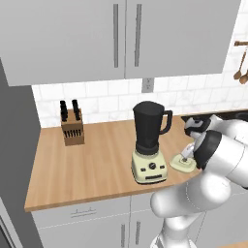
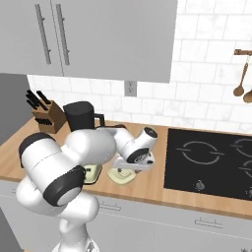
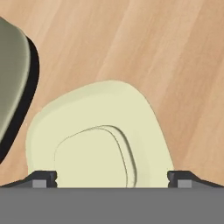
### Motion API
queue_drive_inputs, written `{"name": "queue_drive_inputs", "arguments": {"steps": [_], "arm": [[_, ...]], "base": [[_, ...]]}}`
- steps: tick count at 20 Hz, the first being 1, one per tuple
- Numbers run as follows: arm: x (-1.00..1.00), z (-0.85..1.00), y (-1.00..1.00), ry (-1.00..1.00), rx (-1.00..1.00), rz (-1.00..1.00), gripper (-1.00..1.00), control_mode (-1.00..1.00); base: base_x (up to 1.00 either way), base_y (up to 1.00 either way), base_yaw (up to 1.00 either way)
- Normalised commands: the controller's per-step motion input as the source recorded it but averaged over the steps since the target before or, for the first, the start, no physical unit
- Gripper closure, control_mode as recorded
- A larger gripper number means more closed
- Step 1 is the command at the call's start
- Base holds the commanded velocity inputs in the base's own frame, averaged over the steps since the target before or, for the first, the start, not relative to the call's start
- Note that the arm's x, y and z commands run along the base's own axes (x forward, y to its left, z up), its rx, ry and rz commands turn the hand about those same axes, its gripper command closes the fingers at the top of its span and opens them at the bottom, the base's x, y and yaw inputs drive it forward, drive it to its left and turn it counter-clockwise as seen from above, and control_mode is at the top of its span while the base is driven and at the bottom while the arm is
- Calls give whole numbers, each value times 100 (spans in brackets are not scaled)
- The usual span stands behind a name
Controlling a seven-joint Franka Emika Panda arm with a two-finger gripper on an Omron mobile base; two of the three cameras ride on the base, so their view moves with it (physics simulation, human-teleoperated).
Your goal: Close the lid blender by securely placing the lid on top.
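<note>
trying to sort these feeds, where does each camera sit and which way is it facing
Left base view: behind the arm on its left, looking forward and down at the blender, the lid and the knife block; white arm at lower right.
Right base view: behind on its right, facing the counter and the cooktop; arm at lower left.
Hand view: on the hand, looking down along the pincer at the lid; both fingertips straddle it.
Both base views share the blender, lid and knife block.
</note>
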Motion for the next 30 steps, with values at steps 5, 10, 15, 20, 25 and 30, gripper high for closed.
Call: {"name": "queue_drive_inputs", "arguments": {"steps": [5, 10, 15, 20, 25, 30], "arm": [[2, -15, 24, 0, 0, 0, -100, -100], [0, -19, 30, -3, -2, 0, -100, -100], [0, -32, 57, -3, -8, 0, 100, -100], [-10, -37, 43, 0, -13, 0, 100, -100], [-36, 0, 5, 0, -9, 0, 100, -100], [-25, 18, -3, 0, -5, 0, 100, -100]], "base": [[0, 0, 0], [0, 0, 0], [0, 0, 0], [0, 0, 0], [0, 0, 0], [0, 0, 0]]}}
